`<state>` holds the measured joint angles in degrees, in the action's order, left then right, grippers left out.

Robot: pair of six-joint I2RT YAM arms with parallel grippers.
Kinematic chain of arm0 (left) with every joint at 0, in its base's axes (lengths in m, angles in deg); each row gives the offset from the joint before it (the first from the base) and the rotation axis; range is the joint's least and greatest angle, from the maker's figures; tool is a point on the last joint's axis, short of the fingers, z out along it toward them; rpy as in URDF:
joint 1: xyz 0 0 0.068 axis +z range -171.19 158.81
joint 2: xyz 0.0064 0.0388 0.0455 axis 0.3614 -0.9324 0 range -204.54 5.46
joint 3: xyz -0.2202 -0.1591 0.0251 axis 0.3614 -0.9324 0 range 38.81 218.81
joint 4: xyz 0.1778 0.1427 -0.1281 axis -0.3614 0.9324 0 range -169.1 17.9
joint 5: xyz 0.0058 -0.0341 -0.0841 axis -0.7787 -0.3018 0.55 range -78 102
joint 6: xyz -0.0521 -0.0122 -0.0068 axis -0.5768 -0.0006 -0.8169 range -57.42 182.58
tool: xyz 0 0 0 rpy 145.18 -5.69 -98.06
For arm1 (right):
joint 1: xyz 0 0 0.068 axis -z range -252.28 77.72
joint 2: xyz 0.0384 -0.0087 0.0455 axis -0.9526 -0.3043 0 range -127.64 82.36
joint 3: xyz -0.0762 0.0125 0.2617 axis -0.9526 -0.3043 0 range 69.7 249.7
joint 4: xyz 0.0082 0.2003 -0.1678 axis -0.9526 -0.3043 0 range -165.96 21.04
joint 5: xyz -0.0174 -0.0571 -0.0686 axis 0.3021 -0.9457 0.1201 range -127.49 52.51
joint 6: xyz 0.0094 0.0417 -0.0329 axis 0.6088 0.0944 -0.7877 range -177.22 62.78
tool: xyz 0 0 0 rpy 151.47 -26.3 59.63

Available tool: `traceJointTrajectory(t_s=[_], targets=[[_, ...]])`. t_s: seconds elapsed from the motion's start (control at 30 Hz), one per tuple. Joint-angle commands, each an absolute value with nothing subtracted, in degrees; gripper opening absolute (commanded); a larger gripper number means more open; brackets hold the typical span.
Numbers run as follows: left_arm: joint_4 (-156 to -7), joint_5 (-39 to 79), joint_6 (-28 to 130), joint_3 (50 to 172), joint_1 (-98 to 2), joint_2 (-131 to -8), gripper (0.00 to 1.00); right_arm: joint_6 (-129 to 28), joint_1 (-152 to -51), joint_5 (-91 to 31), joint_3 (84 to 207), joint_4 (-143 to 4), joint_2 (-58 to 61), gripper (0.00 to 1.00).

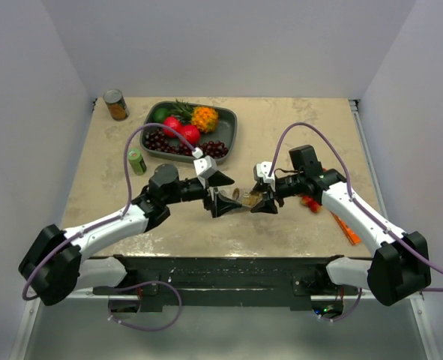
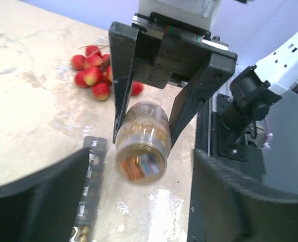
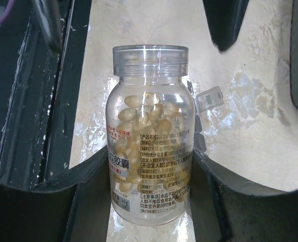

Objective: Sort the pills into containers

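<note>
Your right gripper (image 3: 149, 166) is clamped on the clear pill bottle (image 3: 149, 101). The cap is on and the mouth points across at your left gripper (image 1: 225, 192), whose jaws stand wide apart with the capped end between them. The bottle is packed with pale gold capsules (image 3: 143, 121), so by the look of it hardly any have gone out. The compartment strip (image 2: 91, 186) lies on the table (image 2: 33, 101) just beside the bottle. In the right wrist view, one small clear lid (image 3: 209, 98) stands flipped up behind the bottle. There's a glint of gold at the strip's near end that may be capsules, but it's too blurred to call. I'd judge you're early: bottle still capped, a compartment open, nearly all the sorting ahead.
</note>
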<state>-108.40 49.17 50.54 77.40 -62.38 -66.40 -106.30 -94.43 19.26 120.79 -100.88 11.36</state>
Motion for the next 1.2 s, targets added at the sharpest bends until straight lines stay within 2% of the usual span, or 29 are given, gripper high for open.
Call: traceJointTrajectory(t_s=[0.0,0.07,0.23,0.37,0.5,0.73,0.9,1.17], targets=[[-121.5,39.8,39.9,72.0,-61.5,-57.4,0.99,-106.4,-94.4,22.0,122.4,-98.1,12.1,0.00],[-121.3,38.3,37.9,71.0,-61.2,-53.3,0.99,-106.5,-94.4,22.2,122.5,-98.2,12.0,0.00],[-100.7,25.9,23.3,73.5,-60.1,-47.4,1.00,-106.4,-94.5,21.9,122.4,-98.2,12.0,0.00],[-99.3,32.1,9.1,73.5,-59.0,-49.6,0.99,-106.3,-94.5,21.8,122.4,-98.0,11.9,0.00],[-107.7,36.7,-0.5,69.8,-59.1,-51.2,0.98,-106.2,-94.4,21.7,122.3,-97.9,12.0,0.00],[-105.1,32.7,-1.0,71.9,-62.1,-53.0,0.98,-106.1,-94.3,21.6,122.3,-98.0,12.0,0.00],[-93.0,24.8,0.8,79.4,-67.4,-56.6,0.98,-106.3,-94.3,21.5,122.4,-98.0,12.0,0.00],[-92.1,21.4,1.1,82.1,-68.7,-58.0,0.96,-106.5,-94.3,21.3,122.4,-98.2,11.9,0.00]])
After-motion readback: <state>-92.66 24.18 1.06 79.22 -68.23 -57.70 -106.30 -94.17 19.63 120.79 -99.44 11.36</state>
